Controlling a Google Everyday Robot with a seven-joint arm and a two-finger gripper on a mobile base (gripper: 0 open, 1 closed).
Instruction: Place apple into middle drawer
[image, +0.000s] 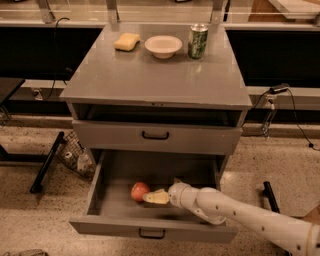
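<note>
The red apple (139, 191) lies low inside the open middle drawer (150, 228), left of centre on its floor. My gripper (151, 197) reaches into the drawer from the right on a white arm (235, 210). Its tip is right against the apple's right side. The drawer is pulled well out, with its black handle (152, 233) at the front edge.
The upper grey drawer (155, 136) is closed above. On the cabinet top stand a yellow sponge (126, 41), a white bowl (163, 46) and a green can (198, 41). A wire basket (75, 156) and a black bar (46, 162) lie on the floor at left.
</note>
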